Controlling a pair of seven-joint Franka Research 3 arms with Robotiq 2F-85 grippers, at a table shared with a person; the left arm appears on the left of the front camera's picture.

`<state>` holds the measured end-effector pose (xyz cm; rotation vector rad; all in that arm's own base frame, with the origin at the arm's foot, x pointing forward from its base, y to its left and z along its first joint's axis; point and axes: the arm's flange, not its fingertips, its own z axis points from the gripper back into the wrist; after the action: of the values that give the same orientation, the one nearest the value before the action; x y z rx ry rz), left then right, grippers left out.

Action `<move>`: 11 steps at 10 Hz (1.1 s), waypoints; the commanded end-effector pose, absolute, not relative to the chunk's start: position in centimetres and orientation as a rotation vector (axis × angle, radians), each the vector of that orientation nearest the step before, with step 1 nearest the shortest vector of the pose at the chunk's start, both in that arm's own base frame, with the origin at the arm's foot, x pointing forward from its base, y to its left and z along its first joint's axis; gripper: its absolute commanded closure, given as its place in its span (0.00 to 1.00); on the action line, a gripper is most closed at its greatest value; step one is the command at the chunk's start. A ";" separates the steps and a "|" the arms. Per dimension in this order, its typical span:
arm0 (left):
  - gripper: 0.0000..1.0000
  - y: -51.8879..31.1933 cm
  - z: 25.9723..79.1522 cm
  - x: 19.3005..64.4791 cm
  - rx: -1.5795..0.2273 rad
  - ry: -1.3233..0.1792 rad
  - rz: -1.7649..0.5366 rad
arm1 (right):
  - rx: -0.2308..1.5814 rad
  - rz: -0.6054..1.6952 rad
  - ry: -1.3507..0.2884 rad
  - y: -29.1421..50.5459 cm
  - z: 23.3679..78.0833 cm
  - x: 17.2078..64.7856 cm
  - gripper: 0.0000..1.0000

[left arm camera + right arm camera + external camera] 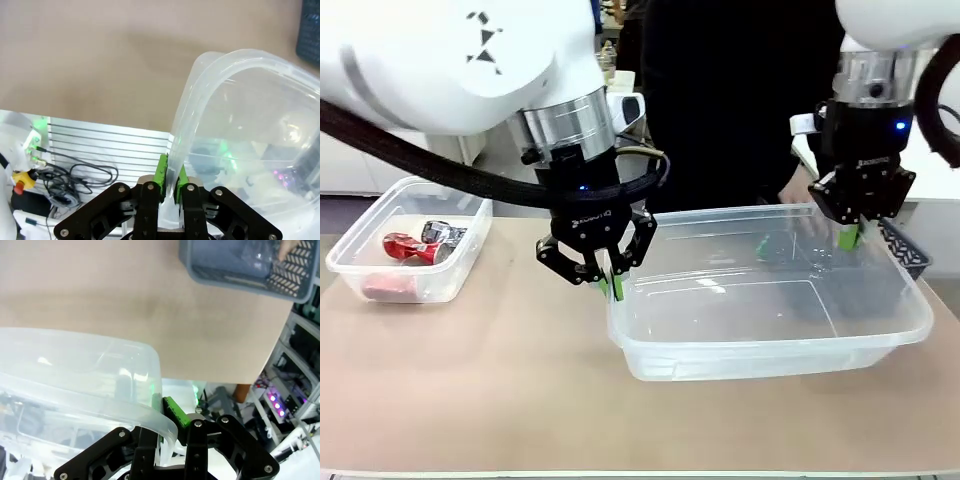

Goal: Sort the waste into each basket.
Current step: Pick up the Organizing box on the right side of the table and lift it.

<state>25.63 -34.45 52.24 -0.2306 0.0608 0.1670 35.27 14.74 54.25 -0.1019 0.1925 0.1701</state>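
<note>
A large clear tub (770, 345) hangs in the air above the middle of the table, and both grippers hold it. My left gripper (610, 285) is shut on its left rim; in the left wrist view the green pads (161, 172) pinch the tub's wall (240, 65). My right gripper (850, 238) is shut on the far right rim, which runs between its fingers (172, 412) in the right wrist view. A smaller clear tub (360, 235) at the far left holds crushed red and silver cans (415, 245).
A dark lattice basket (910, 250) stands behind the large tub's right end. In the right wrist view this basket (235, 277) holds something clear, with a person's finger (287, 247) at it. The person stands at the far side. Bare tabletop (470, 380) lies in front.
</note>
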 end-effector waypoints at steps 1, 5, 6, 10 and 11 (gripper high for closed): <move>1.00 -34.9 52.3 26.5 -0.235 0.086 0.162 | -0.102 0.151 0.186 13.7 54.3 33.7 1.00; 0.92 -32.0 56.6 30.7 -0.270 0.059 -0.063 | -0.025 0.194 0.072 20.6 54.9 40.2 0.95; 0.92 -30.1 57.5 31.5 -0.256 0.057 -0.095 | -0.007 0.218 0.081 22.7 54.9 41.9 0.95; 0.92 -24.3 54.1 34.7 -0.173 0.089 0.124 | 0.006 0.309 0.107 28.0 55.8 43.4 0.95; 0.92 -24.4 51.8 35.4 -0.176 0.096 0.146 | 0.005 0.310 0.123 28.3 55.6 43.4 0.95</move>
<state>35.23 -22.24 53.78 -0.1470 0.1106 0.1122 43.91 27.14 54.74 -0.0071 0.1017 0.3256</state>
